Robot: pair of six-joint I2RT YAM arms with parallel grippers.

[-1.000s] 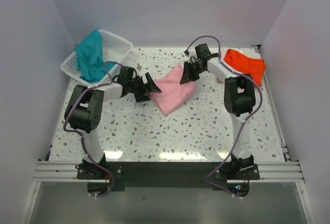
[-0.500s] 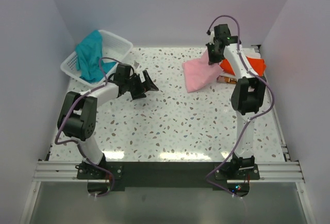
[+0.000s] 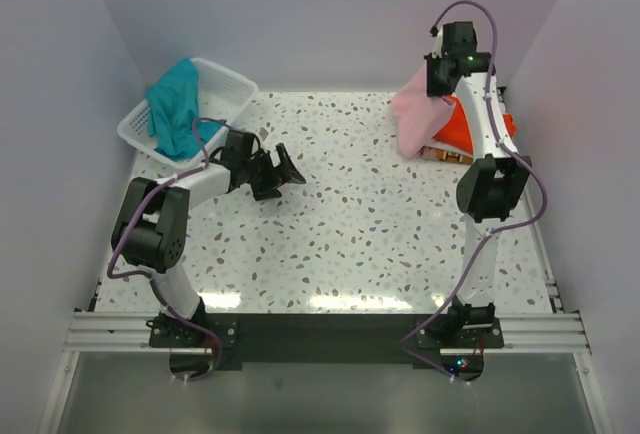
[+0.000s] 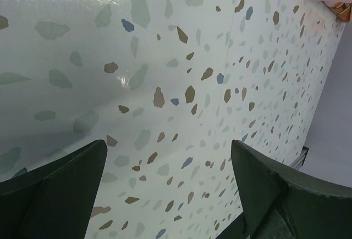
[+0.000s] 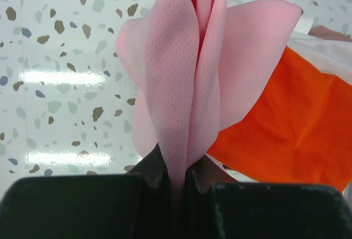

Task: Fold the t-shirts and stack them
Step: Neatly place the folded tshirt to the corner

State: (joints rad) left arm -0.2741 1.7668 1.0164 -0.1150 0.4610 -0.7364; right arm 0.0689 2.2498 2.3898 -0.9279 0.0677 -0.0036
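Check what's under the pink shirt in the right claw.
The orange t-shirt lies on the table below it, partly covered by the hanging pink shirt, which is pinched in the right claw. Anything beneath that overlap is hidden.

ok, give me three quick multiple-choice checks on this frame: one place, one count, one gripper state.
1. Where is the teal shirt?
A. draped in the basket
B. flat at the table's centre
C. folded at the near edge

2. How many shirts are in view?
A. one
B. two
C. three

3. What state is the right gripper in?
A. open and empty
B. shut on the pink shirt
C. out of view

Answers:
1 A: it hangs over the basket's rim at far left.
2 C: teal, pink, plus the orange shirt.
3 B: the right wrist view shows pink cloth pinched in its jaws.
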